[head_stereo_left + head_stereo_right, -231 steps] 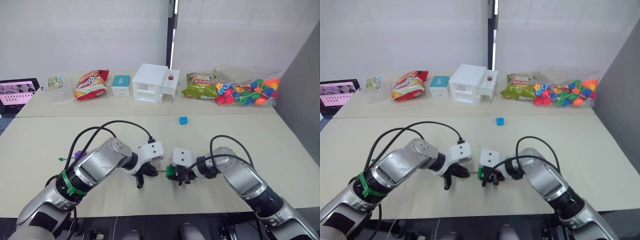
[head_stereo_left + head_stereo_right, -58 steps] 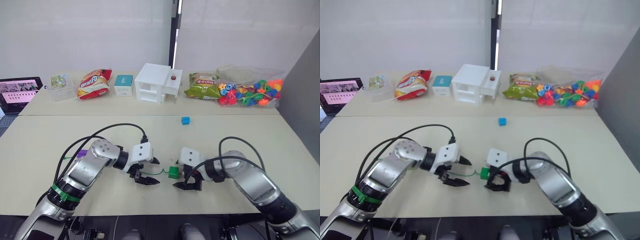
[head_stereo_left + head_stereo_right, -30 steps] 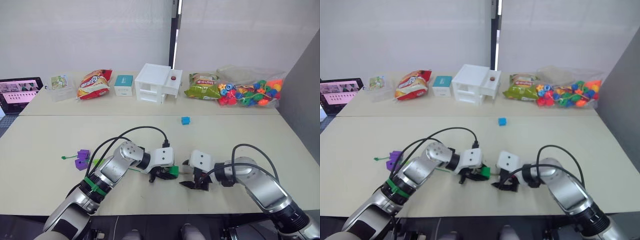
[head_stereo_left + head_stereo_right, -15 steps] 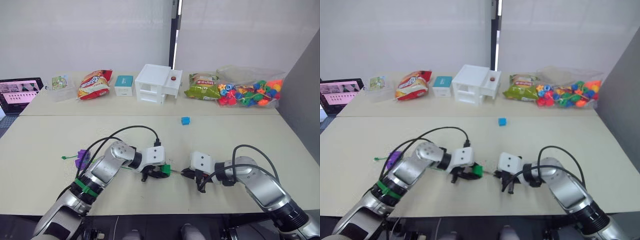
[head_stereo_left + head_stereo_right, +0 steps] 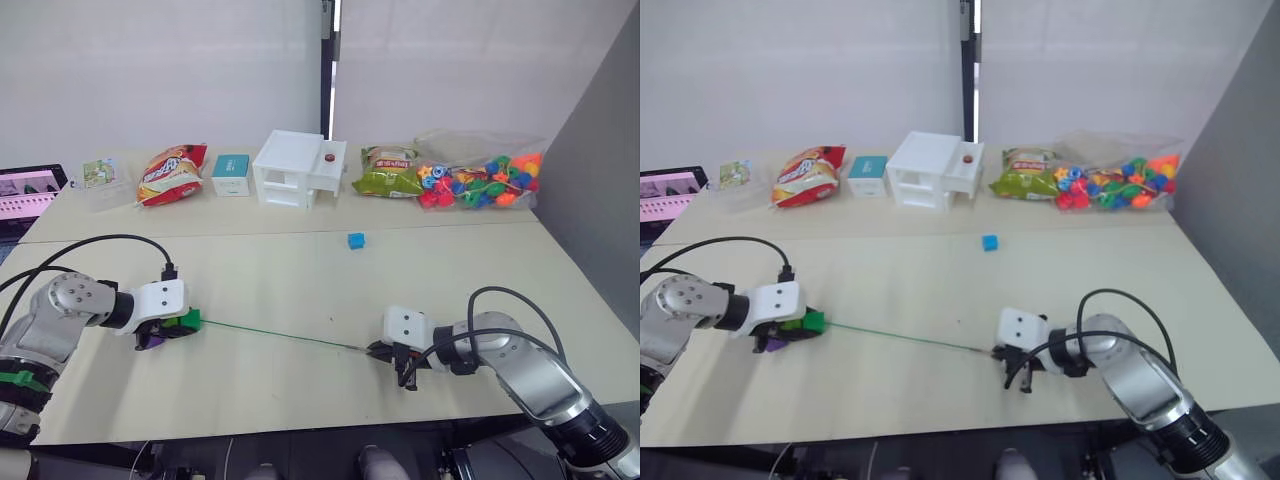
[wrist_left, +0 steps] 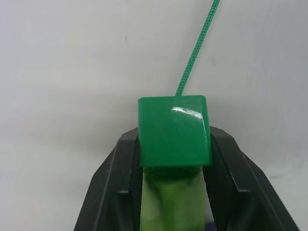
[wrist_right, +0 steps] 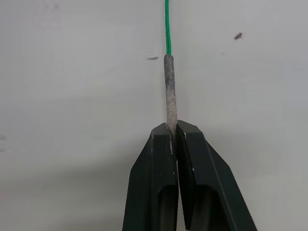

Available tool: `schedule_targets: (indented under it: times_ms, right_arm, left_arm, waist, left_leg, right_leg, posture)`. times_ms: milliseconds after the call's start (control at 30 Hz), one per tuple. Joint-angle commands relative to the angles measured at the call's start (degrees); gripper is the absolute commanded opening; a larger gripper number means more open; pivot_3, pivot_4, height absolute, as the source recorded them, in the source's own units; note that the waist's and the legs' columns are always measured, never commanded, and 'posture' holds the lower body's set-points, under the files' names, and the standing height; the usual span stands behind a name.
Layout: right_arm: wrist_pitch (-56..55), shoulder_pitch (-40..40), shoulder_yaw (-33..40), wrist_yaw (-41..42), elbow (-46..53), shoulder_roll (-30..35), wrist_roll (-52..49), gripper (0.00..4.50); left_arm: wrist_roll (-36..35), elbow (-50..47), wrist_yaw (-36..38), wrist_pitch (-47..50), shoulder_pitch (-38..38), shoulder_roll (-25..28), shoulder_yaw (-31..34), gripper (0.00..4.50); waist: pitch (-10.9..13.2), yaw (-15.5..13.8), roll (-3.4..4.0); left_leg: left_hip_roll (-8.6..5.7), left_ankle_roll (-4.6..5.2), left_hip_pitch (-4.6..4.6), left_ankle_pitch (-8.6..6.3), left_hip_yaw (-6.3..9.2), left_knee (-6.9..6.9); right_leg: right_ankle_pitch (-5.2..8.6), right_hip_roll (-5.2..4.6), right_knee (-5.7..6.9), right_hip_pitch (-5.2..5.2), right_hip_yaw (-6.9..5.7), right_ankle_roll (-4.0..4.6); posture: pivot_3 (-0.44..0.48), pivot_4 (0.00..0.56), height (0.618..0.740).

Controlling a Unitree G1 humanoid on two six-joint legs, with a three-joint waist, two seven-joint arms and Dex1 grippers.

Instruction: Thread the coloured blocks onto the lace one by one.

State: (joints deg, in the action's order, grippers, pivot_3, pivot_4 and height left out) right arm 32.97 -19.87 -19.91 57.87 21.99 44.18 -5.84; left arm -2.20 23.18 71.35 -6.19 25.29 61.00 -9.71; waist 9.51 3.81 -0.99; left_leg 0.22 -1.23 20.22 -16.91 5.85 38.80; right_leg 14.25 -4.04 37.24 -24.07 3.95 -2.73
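The green lace (image 5: 280,336) runs taut across the near table. My right gripper (image 5: 378,351) is shut on its stiff dark tip (image 7: 170,96). My left gripper (image 5: 183,323) is at the lace's left end, shut on a dark green block (image 6: 174,130) with the cord coming out of its far face. A light green block (image 6: 168,204) sits right behind it between the fingers. A purple block (image 5: 151,342) shows beside and under that gripper. The blue block (image 5: 355,240) lies alone near the table seam, far from both grippers.
Along the back of the far table stand a tablet (image 5: 28,187), a clear box (image 5: 98,176), a red snack bag (image 5: 166,172), a teal box (image 5: 231,173), a white drawer unit (image 5: 295,168), a green snack bag (image 5: 385,172) and a bag of multicoloured beads (image 5: 478,181).
My left gripper has slid far to the left with the dark green block, along the lace, which now lies stretched straight. The right gripper now holds the tip. The camera has shifted a little.
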Motion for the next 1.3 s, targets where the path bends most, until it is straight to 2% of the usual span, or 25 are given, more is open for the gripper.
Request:
schedule_targets:
  times_ms: [33, 67, 300, 367, 433, 533, 633, 733, 833, 1067, 1300]
  right_arm:
    - [0.5, -1.2, 0.7, 0.3, 1.6, -0.1, -0.6, 0.0]
    - [0.6, -1.3, 0.6, 0.3, 1.5, -0.2, -0.6, 0.0]
    - [2.0, -2.8, 0.5, 0.9, 2.2, -1.1, -1.2, 0.0]
    - [2.5, -3.6, 0.2, 0.9, 2.2, -1.7, -1.1, 0.0]
    - [3.7, -5.9, -1.2, 0.8, 1.9, -3.3, -0.6, 0.0]
    - [6.0, -8.8, -3.7, 0.1, 1.6, -5.7, 0.3, 0.0]
    - [7.5, -10.4, -5.3, -0.7, 0.8, -6.9, 1.1, 0.0]
    - [8.4, -11.6, -6.7, -1.5, 0.0, -7.7, 1.9, 0.0]
    - [9.1, -12.2, -7.4, -1.5, -0.1, -7.8, 2.1, 0.0]
    - [10.1, -12.6, -7.7, -1.5, 0.6, -7.7, 2.2, 0.0]
    - [10.9, -12.5, -7.5, -1.7, 1.2, -7.7, 1.9, 0.0]
  left_arm:
    - [1.0, 1.1, 0.3, 0.3, -1.6, 0.8, 1.2, 1.7]
    - [0.3, 0.3, 0.2, 1.1, -1.8, 0.4, 2.0, 2.25]
    - [-4.8, -7.8, 2.8, 10.0, -1.2, -1.3, 4.7, 4.47]
    - [-6.2, -10.9, 3.2, 12.9, -0.6, -2.0, 5.2, 4.47]
    - [-10.4, -18.5, 3.7, 19.4, 0.9, -4.2, 5.0, 4.47]
    - [-13.6, -29.0, 1.2, 27.0, 2.2, -9.7, 2.6, 4.47]
    - [-13.6, -34.6, -1.4, 31.1, 2.0, -14.5, -0.5, 4.47]
    - [-10.2, -35.5, -4.3, 30.2, 1.9, -19.0, -5.2, 4.47]
    - [-6.9, -33.1, -5.3, 27.3, 2.1, -21.3, -8.5, 4.47]
    - [-5.1, -29.5, -5.8, 26.0, 3.8, -25.2, -10.6, 4.47]
    - [-5.8, -29.3, -5.4, 27.4, 4.5, -26.9, -9.9, 2.28]
  waist:
    - [0.0, 0.0, 0.0]
    - [0.0, 0.0, 0.0]
    - [0.0, -0.2, -0.05]
    - [0.1, -0.4, -0.08]
    - [0.1, -0.6, -0.14]
    - [0.1, -1.2, -0.17]
    - [0.1, -1.3, -0.17]
    - [0.1, -1.3, -0.17]
    - [0.1, -1.2, -0.17]
    - [0.1, -1.3, -0.17]
    - [0.1, -1.4, -0.18]
  left_leg:
    - [-0.01, 0.01, 0.0, 0.0, 0.0, -0.01]
    - [-0.02, 0.01, 0.0, -0.01, 0.0, -0.01]
    - [-0.12, 0.04, 0.07, -0.02, 0.01, 0.02]
    - [-0.17, 0.04, 0.09, -0.02, 0.01, 0.04]
    - [-0.19, 0.04, 0.11, -0.02, 0.02, 0.06]
    - [-0.21, 0.03, 0.14, -0.02, 0.03, 0.12]
    - [-0.26, 0.03, 0.14, -0.02, 0.04, 0.12]
    - [-0.28, 0.03, 0.18, -0.02, 0.05, 0.11]
    - [-0.28, 0.03, 0.17, -0.02, 0.05, 0.11]
    - [-0.31, 0.03, 0.19, -0.02, 0.06, 0.13]
    - [-0.31, 0.03, 0.18, -0.02, 0.06, 0.13]
  right_leg:
    - [0.0, 0.0, 0.03, -0.02, 0.0, 0.0]
    - [0.0, -0.02, 0.11, -0.06, 0.0, 0.0]
    - [0.0, -0.12, 0.3, -0.17, 0.0, 0.0]
    - [0.0, -0.18, 0.31, -0.17, -0.01, 0.0]
    - [0.0, -0.2, 0.31, -0.17, -0.02, -0.01]
    - [0.0, -0.22, 0.31, -0.15, -0.02, -0.01]
    - [0.01, -0.27, 0.31, -0.15, -0.02, -0.03]
    - [0.01, -0.28, 0.3, -0.19, -0.02, -0.03]
    - [0.01, -0.27, 0.3, -0.19, -0.02, -0.02]
    - [0.01, -0.3, 0.28, -0.18, -0.02, -0.02]
    - [0.01, -0.3, 0.28, -0.17, -0.02, -0.03]
  posture:
    - [0.0, 0.15, 0.74]
    - [0.0, 0.15, 0.74]
    - [0.0, 0.15, 0.74]
    - [0.0, 0.15, 0.74]
    - [0.0, 0.15, 0.74]
    - [0.0, 0.15, 0.74]
    - [0.0, 0.15, 0.74]
    - [0.0, 0.15, 0.74]
    - [0.0, 0.15, 0.74]
    - [0.0, 0.15, 0.74]
    - [0.0, 0.15, 0.74]
